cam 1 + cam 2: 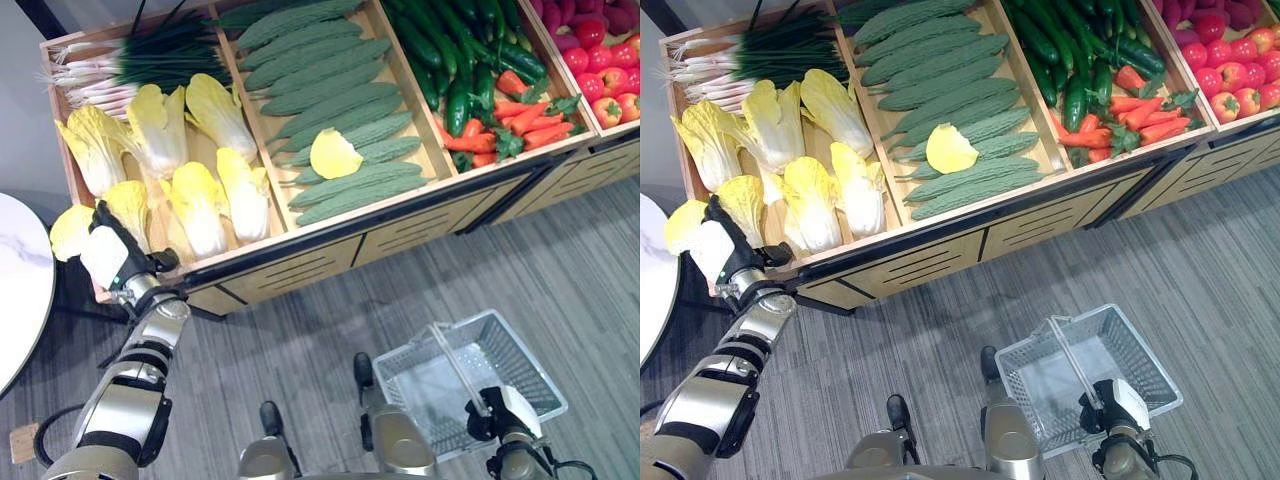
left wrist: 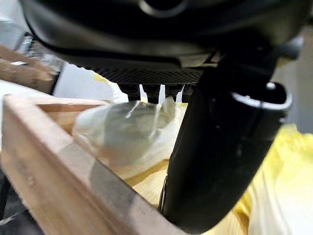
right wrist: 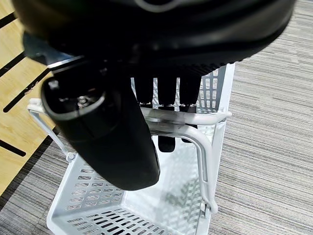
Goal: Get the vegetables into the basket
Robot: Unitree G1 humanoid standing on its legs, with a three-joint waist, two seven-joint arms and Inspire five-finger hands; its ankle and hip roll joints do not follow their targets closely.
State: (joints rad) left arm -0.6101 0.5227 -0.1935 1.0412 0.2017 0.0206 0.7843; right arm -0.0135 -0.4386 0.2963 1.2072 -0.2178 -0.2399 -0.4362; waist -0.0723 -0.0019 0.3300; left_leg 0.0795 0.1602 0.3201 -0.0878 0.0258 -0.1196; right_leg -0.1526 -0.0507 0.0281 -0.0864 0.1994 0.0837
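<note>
Your left hand (image 1: 108, 256) is at the near left corner of the wooden produce stand (image 1: 330, 240), its fingers spread open beside a yellow cabbage (image 2: 132, 142) in the leftmost bin, ready to grasp and lift it over the rim. Your right hand (image 3: 112, 132) holds the white basket (image 1: 520, 350) low on the right above the floor (image 1: 560, 260), fingers hooked round its handle (image 3: 188, 117) so it hangs open at the top. The basket looks empty. The other vegetables lie in their bins: gourds (image 1: 330, 110), carrots (image 1: 520, 115).
</note>
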